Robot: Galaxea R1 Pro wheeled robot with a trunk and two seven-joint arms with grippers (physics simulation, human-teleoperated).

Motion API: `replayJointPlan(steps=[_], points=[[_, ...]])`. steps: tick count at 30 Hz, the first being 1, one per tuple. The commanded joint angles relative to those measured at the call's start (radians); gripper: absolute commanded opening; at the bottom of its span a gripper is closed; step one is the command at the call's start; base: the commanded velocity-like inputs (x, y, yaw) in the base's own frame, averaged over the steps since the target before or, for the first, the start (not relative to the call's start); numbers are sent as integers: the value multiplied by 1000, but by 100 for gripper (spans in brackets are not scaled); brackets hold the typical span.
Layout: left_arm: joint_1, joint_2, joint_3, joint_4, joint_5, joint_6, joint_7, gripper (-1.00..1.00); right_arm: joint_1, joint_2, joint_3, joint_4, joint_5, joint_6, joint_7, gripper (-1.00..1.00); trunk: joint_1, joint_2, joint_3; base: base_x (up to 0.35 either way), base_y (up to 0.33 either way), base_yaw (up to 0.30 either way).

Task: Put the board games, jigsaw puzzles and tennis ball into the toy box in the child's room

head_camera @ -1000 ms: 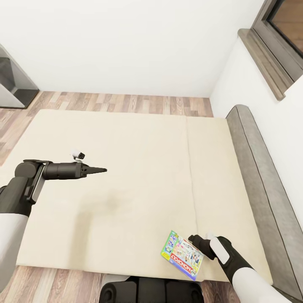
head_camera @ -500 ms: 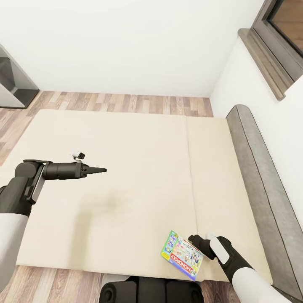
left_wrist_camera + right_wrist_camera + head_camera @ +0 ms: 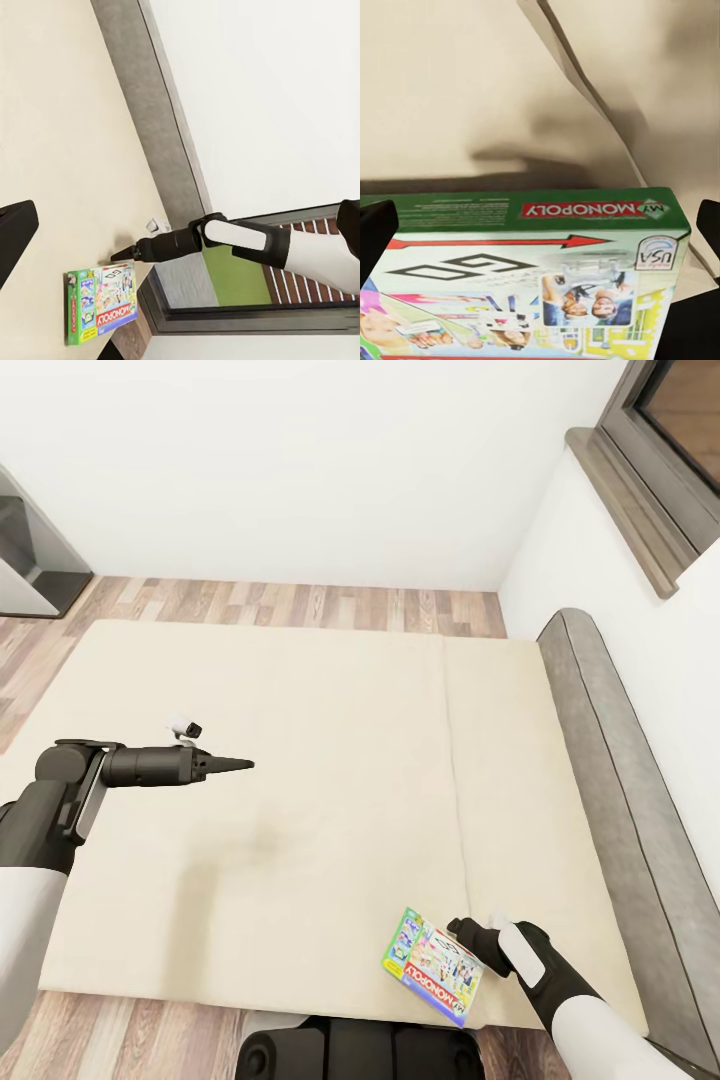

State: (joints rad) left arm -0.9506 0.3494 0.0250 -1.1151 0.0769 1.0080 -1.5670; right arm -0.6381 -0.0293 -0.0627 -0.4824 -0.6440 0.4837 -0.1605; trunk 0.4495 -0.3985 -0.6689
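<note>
One board game lies flat on the beige mattress of the bed, close to the near edge and toward the side with the grey headboard. Its lid is green and pale blue with a red band, and the right wrist view shows the word MONOPOLY on its green side. The right gripper sits low over the mattress, right at the box's edge nearest the headboard. In the right wrist view a dark finger shows at each side of the picture with the box between them, so the jaws stand wide apart, and whether they touch the box cannot be told. The left wrist view shows the same gripper pointing at the box from just beside it.

The left gripper hovers above the middle of the mattress, well apart from the game, its fingers wide apart with nothing between them. Wood-plank floor runs beyond the bed up to a white wall, and a grey-framed window is set above the headboard.
</note>
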Motion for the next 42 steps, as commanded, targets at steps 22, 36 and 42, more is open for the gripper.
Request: replayJointPlan(steps=[22,36,42], points=[[0,0,-1,0,0,10,-4,100,0,0,0,-2,-11,4,-7,100,1,-2,-15,0,0,0],[0,0,-1,0,0,11,-4,100,0,0,0,-2,-11,4,-7,100,1,-2,-15,0,0,0],[0,0,-2,0,0,10,-4,100,0,0,0,-2,-11,4,-7,100,1,-2,-18,0,0,0]])
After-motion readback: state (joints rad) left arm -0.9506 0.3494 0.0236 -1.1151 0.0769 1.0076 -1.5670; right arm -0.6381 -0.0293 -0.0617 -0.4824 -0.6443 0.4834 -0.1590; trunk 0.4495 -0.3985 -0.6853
